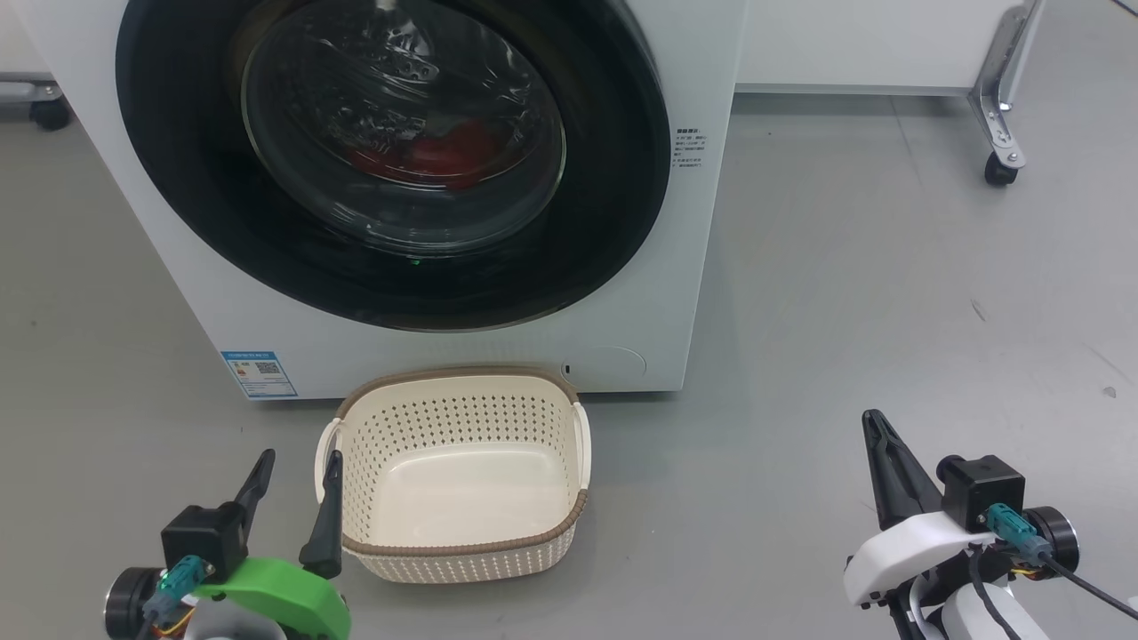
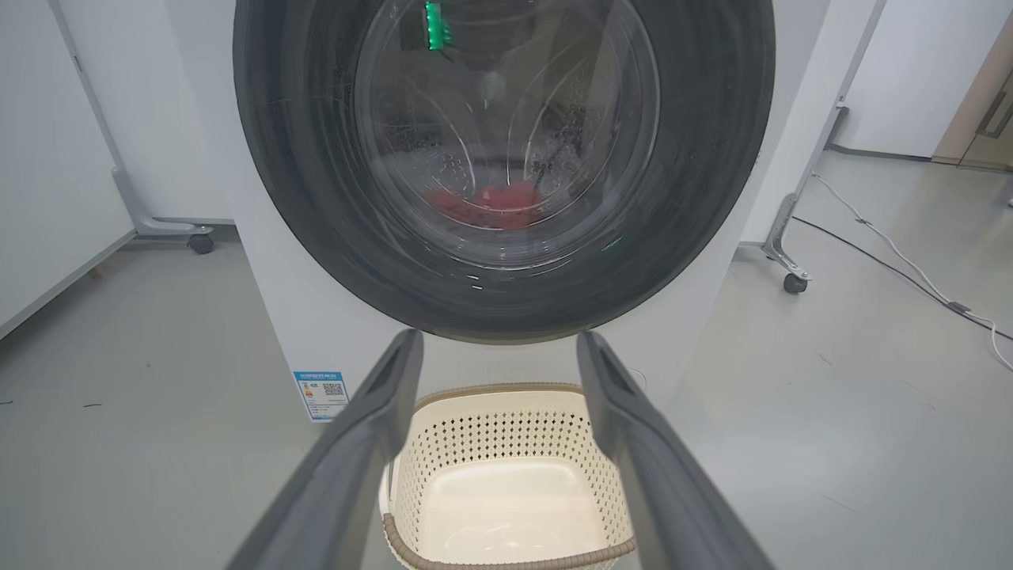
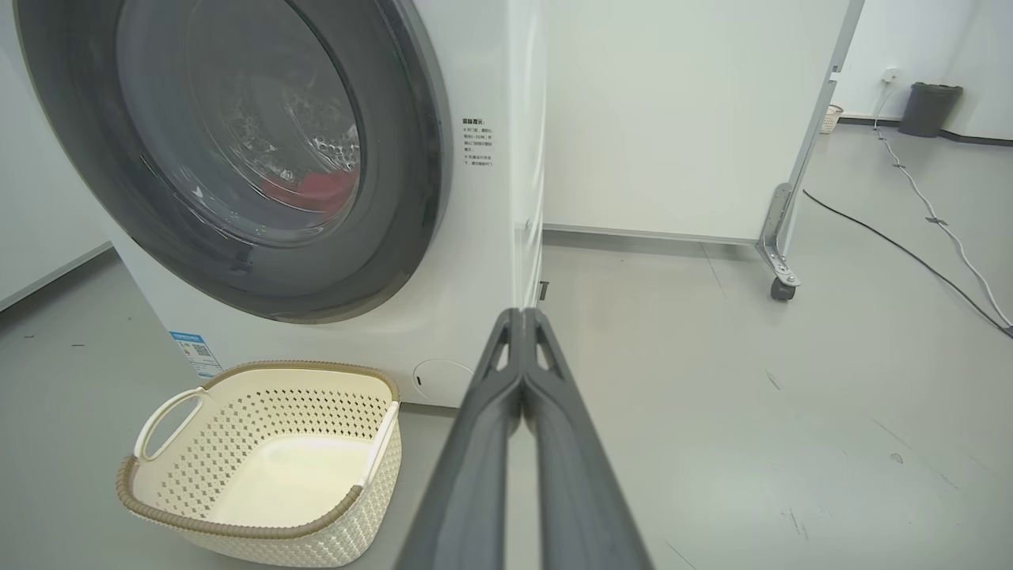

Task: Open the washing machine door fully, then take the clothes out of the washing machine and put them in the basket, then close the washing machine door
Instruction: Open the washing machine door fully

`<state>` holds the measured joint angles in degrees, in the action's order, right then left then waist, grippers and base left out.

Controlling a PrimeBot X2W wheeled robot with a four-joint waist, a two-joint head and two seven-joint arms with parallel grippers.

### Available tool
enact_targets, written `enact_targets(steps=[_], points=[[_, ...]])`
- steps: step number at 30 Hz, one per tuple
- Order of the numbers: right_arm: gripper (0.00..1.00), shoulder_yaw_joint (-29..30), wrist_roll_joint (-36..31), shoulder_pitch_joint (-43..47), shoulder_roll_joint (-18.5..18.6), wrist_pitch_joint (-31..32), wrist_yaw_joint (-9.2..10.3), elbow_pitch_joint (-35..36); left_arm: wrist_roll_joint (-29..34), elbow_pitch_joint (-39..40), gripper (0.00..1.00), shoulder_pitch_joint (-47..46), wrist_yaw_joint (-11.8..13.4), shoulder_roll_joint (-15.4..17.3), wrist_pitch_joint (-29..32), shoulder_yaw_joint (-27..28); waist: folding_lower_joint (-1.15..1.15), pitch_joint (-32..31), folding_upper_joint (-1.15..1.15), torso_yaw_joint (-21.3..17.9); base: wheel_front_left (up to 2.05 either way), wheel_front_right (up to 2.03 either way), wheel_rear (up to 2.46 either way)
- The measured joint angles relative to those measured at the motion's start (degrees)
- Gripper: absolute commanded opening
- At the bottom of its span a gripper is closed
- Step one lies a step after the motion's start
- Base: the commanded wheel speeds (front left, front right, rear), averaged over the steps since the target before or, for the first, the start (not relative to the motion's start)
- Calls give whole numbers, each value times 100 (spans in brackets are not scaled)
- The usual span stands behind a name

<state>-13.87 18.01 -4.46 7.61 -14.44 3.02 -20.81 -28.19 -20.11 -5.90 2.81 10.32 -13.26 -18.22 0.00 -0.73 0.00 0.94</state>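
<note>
The white washing machine (image 1: 676, 267) stands ahead with its round black-ringed door (image 1: 613, 178) closed flat against the front. Red clothes (image 1: 449, 151) lie behind the glass at the drum's bottom, also seen as clothes (image 2: 491, 202) and clothes (image 3: 316, 188). The cream basket (image 1: 569, 524) sits on the floor just below the door, with nothing in it. My left gripper (image 1: 298, 467) hangs open at the basket's left rim, its fingers (image 2: 372, 427) framing the basket (image 2: 475, 396). My right gripper (image 1: 876, 427) is shut on nothing, low at the right, well away from the machine.
Grey floor surrounds the machine. A white panel on a wheeled metal foot (image 1: 1000, 169) stands behind at the right. A cable (image 3: 910, 253) runs across the floor farther right, and a dark bin (image 3: 934, 107) sits by the far wall. Another caster (image 1: 49, 111) is at the left.
</note>
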Motion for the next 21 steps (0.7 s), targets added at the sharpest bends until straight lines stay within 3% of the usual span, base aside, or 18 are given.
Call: enact_targets(steps=[15, 21], points=[[0, 121, 73, -57, -33, 0, -147, 1, -1, 41, 100, -35, 1, -18, -1, 18, 0, 132, 0, 23, 0, 0, 0], [0, 558, 883, -367, -293, 0, -352, 101, -1, 172, 100, -243, 1, -27, -49, 25, 0, 349, 0, 63, 0, 0, 0]])
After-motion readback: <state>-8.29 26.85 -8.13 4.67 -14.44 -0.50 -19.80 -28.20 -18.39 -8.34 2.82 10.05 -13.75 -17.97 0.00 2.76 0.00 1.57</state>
